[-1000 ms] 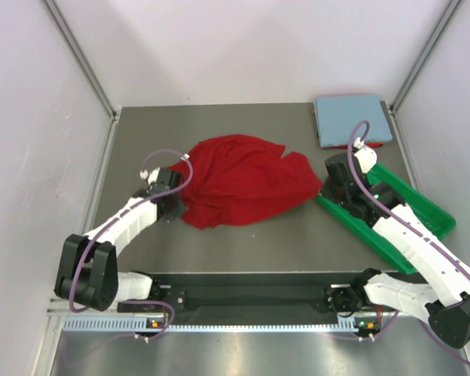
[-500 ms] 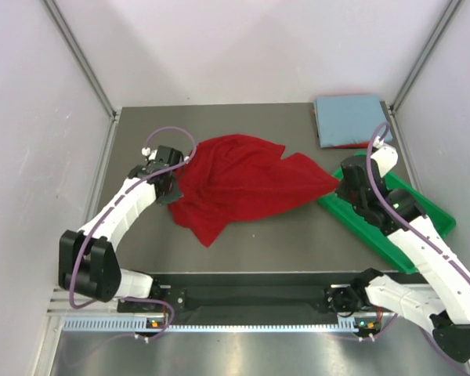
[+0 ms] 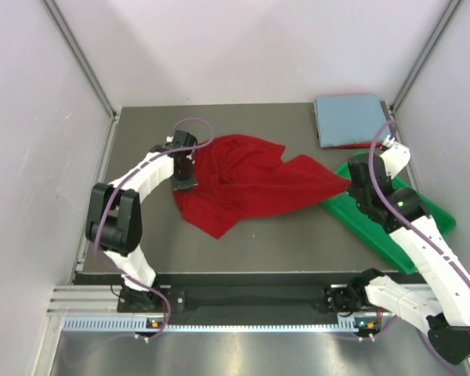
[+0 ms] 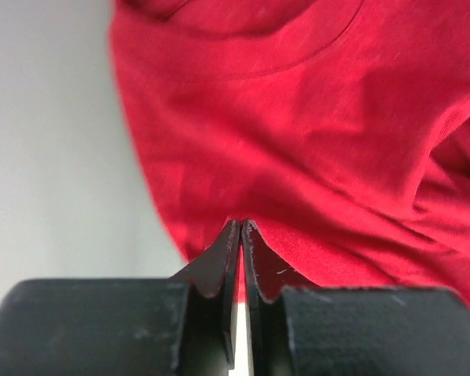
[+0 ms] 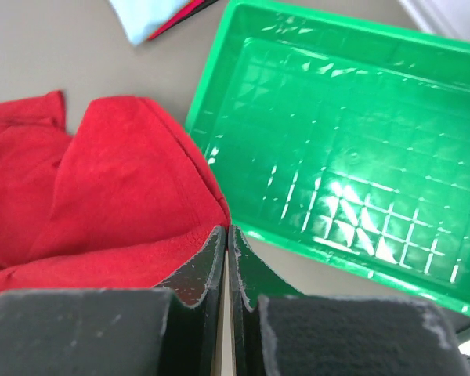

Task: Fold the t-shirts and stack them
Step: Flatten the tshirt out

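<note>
Left gripper [image 4: 241, 231] and right gripper [image 5: 225, 235] each pinch the red t-shirt [image 3: 247, 184]; I judge spreading in hand, next: lower it flat, taut.

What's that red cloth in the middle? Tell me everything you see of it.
A plain dark red t-shirt, soft cotton-like cloth, rumpled and unfolded on the grey table. Its neckline seam shows near the left end effector, which pinches its left edge; the right end effector pinches its right corner beside the green tray.
</note>
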Action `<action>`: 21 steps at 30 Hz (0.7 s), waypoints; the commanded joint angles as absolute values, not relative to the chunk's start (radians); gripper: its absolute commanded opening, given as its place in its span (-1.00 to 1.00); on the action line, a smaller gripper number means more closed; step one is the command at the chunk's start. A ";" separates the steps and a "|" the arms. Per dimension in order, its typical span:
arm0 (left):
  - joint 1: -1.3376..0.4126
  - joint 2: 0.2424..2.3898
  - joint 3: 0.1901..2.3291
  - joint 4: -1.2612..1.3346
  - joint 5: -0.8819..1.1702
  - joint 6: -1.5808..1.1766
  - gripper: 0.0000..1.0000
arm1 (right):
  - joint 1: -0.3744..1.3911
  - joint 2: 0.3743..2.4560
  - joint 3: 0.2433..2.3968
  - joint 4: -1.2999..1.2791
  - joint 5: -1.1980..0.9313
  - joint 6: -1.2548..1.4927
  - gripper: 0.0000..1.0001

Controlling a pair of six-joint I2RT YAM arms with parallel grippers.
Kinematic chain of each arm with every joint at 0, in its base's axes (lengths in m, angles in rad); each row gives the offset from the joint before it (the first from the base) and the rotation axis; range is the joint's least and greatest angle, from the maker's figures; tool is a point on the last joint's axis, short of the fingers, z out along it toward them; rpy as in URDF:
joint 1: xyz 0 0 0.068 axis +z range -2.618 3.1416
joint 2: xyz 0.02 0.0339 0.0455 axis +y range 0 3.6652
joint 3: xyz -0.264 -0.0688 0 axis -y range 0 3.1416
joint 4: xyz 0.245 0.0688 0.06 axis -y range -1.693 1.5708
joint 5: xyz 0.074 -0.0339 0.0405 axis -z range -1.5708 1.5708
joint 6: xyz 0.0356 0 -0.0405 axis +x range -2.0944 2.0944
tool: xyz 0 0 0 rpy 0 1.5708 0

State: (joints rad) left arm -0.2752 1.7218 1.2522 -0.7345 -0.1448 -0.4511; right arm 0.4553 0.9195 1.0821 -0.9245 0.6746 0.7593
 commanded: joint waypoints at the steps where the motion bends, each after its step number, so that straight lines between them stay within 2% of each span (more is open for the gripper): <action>1: -0.270 1.773 1.322 -0.643 -0.039 -0.405 -0.78 | 0.422 0.911 1.123 -0.907 0.723 0.716 -1.00; 5: -0.270 1.795 1.388 -0.652 0.028 -0.385 -0.40 | 0.408 0.925 1.111 -0.890 0.684 0.712 -1.00; 9: -0.267 1.735 1.391 -0.753 -0.179 -0.423 -0.30 | 0.407 0.939 1.106 -0.881 0.640 0.722 -1.00; 11: -0.262 1.688 1.316 -0.752 -0.189 -0.434 -0.30 | 0.407 0.928 1.098 -0.868 0.632 0.726 -1.00; 14: -0.245 1.568 1.177 -0.700 -0.131 -0.448 -0.28 | 0.407 0.919 1.080 -0.848 0.601 0.718 -1.00; 16: -0.215 1.488 1.078 -0.637 -0.068 -0.462 -0.10 | 0.407 0.923 1.083 -0.847 0.586 0.715 -1.00; 18: -0.145 1.453 1.023 -0.600 -0.002 -0.475 -0.03 | 0.408 0.930 1.085 -0.842 0.572 0.715 -1.00; 19: -0.124 1.447 0.990 -0.565 0.115 -0.485 0.01 | 0.407 0.933 1.083 -0.838 0.569 0.715 -1.00; 21: -0.098 1.442 0.947 -0.513 0.193 -0.498 0.03 | 0.407 0.934 1.075 -0.827 0.554 0.718 -1.00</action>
